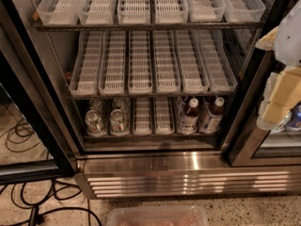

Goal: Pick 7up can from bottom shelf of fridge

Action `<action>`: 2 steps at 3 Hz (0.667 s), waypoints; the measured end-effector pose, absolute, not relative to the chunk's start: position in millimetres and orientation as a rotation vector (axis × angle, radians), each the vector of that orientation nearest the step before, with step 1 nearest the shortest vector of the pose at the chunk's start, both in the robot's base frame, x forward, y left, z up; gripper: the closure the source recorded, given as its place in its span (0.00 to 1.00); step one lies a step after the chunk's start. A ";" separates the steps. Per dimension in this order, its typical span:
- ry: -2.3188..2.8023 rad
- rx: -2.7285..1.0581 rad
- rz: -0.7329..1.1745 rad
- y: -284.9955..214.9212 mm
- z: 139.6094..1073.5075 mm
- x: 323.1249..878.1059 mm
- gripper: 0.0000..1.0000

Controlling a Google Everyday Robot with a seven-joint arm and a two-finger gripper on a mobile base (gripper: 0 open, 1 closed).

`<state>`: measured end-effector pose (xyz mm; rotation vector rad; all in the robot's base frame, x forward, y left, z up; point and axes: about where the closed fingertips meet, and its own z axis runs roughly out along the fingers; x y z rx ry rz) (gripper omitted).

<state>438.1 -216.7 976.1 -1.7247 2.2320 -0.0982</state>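
At the far left, black cables (28,192) lie on the speckled floor. The black door frame (33,107) of the fridge (61,55) runs as a slanted edge down to the steel base. Just right of this frame, on the bottom shelf (150,136), the 7up can (94,122) stands at the front of the first lane, close to the left steel wall. It is upright: its long axis is vertical, and its shiny round top points up. A second can (118,121) stands just beside it on the right, also at the front edge. Two more cans are seen behind them, deeper in the same lanes. In the middle of the shelf two white lanes (153,116) carry nothing, so there is open room on the right side of the cans. Further right, two brown bottles (190,114) with white caps stand upright near the right frame. Below the shelf runs the ribbed base grille (188,180), and a plastic container (157,215) lies on the floor in front of it. At the right edge the gripper (282,95) hangs outside the fridge opening, well apart from the cans. It is open.
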 end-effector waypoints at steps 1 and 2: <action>2.238 -1.710 -0.099 -216.3 972.6 441.2 0.00; 2.282 -1.654 -0.050 -213.5 928.5 447.5 0.00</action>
